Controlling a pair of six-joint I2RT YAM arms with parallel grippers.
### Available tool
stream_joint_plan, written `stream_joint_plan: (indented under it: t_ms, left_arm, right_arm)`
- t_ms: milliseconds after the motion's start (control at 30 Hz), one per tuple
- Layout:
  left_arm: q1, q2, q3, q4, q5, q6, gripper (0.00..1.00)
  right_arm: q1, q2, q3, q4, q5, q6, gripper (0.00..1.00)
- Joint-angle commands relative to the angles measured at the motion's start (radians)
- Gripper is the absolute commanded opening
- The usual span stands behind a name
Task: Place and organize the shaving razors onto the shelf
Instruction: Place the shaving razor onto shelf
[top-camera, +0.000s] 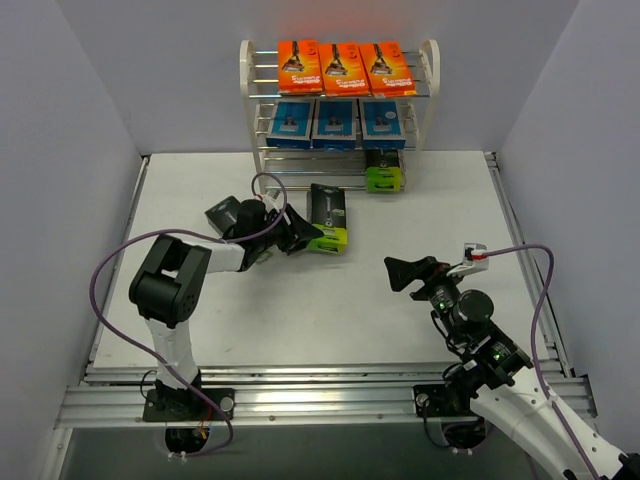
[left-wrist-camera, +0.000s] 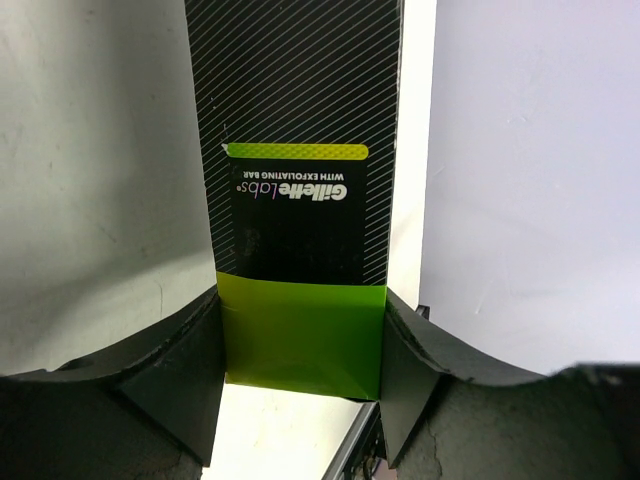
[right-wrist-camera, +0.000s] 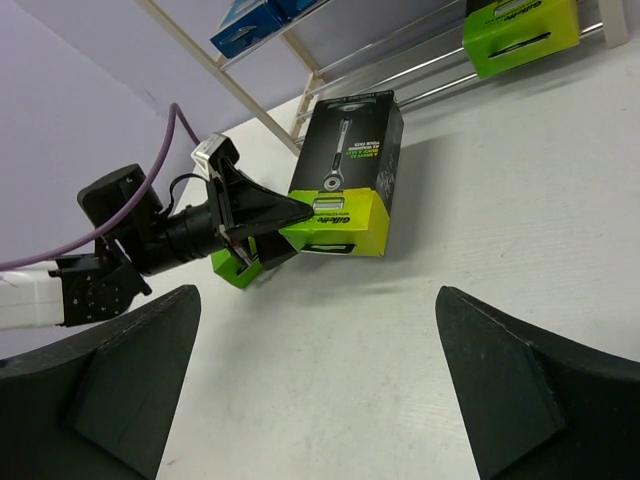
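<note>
Clamped on a black-and-lime box (top-camera: 327, 215) with the left gripper (top-camera: 303, 236)
Grabbed by the lime end, just in front of the shelf (top-camera: 432, 90) — over at the right gripper (top-camera: 400, 272), spread wide and holding nothing.

the shelf (top-camera: 246, 72) stands at the far edge of the table (top-camera: 420, 330), about mid-width. three razor cards (top-camera: 342, 68) sit side by side on its top tier, three flat razor packs (top-camera: 335, 122) side by side on the tier below, and one gillette labs box (top-camera: 384, 172) at the right end of the lowest tier. in front of the shelf a second box (top-camera: 327, 210) is between the fingers of the left gripper (a third box (left-wrist-camera: 300, 200) is just to its left, on the table).
</note>
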Motion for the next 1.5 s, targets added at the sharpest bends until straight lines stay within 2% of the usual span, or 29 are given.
stream_joint_plan:
  t_ms: [0,733,1133,1367,1433,1467]
  left_arm:
    - [0.006,0.021,0.096,0.124,0.013,0.006,0.02]
    - [0.018,0.297,0.580,-0.063,-0.016,0.093,0.02]
    - [0.009,0.393,0.707,-0.052,-0.031,0.074,0.02]
    - [-0.003,0.426,0.759,-0.071,-0.045,0.101,0.03]
    - [-0.005,0.434,0.772,-0.072,-0.045,0.101,0.06]
    - [-0.005,0.437,0.773,-0.072,-0.045,0.100,0.13]
  right_arm:
    - [-0.010,-0.002,0.046,0.005,0.030,-0.045,1.00]
    - [-0.076,0.081,0.002,0.075,-0.043,-0.100,1.00]
    - [-0.212,0.147,-0.055,0.181,-0.178,-0.077,1.00]
    - [-0.309,0.175,-0.086,0.229,-0.321,-0.072,1.00]
    - [-0.327,0.176,-0.095,0.240,-0.339,-0.071,1.00]
    - [-0.341,0.179,-0.096,0.241,-0.347,-0.072,1.00]
